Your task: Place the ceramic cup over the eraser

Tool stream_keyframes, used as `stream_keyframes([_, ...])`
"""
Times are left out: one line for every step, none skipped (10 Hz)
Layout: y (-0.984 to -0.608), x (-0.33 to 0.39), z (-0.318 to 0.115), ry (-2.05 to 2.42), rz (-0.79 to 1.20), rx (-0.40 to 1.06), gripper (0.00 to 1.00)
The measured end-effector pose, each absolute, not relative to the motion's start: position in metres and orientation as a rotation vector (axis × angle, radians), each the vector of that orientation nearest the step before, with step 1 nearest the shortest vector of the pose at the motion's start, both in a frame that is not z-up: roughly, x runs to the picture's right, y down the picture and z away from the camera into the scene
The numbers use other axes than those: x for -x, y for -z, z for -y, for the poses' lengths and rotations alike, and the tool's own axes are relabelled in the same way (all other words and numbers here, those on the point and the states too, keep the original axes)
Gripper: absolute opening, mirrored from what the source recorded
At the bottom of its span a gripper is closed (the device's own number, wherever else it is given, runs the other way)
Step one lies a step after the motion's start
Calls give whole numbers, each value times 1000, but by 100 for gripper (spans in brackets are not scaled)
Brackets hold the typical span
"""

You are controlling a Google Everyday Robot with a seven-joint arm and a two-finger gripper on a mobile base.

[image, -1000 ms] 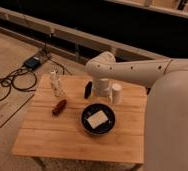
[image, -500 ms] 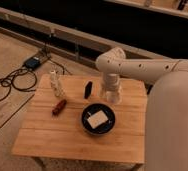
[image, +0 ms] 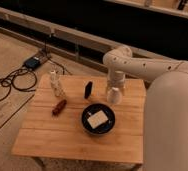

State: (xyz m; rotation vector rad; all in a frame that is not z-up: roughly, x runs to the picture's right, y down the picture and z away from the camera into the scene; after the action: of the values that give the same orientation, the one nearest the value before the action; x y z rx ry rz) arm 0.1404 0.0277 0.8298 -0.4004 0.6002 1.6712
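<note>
The white ceramic cup (image: 115, 95) stands on the wooden table (image: 47, 135) near its far right edge. My gripper (image: 116, 85) hangs straight down from the white arm, right on top of the cup and covering its upper part. The dark eraser (image: 88, 90) lies on the table a short way left of the cup, apart from it and from the gripper.
A black bowl (image: 87, 128) holding a flat white square piece (image: 97, 119) sits in front of the cup. A reddish-brown oblong object (image: 59, 106) and a clear bottle-like object (image: 56, 84) stand at the left. Cables and a blue box (image: 33, 62) lie on the floor.
The arm has swung right, from between eraser and cup to directly over the cup. Eraser, bowl and the other objects have not moved.
</note>
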Motion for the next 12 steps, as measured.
stream_keyframes([-836, -143, -27, -1664, -594, 406, 65])
stream_keyframes([-842, -146, -27, -1660, -588, 411, 65])
stream_keyframes([-848, -149, -26, -1656, -580, 417, 65])
stream_keyframes([-856, -152, -25, -1659, -566, 428, 65])
stream_keyframes([-861, -154, -22, -1662, -553, 434, 65])
stream_keyframes([-865, -155, -20, -1663, -544, 439, 65])
stream_keyframes([-870, -156, -17, -1666, -530, 446, 65])
stream_keyframes([-876, -157, -13, -1668, -515, 450, 65])
stream_keyframes([-879, -158, -11, -1667, -509, 450, 65])
stream_keyframes([-884, -158, -5, -1664, -496, 448, 65])
stream_keyframes([-887, -159, -2, -1661, -490, 445, 65])
stream_keyframes([-889, -158, 2, -1657, -483, 444, 63])
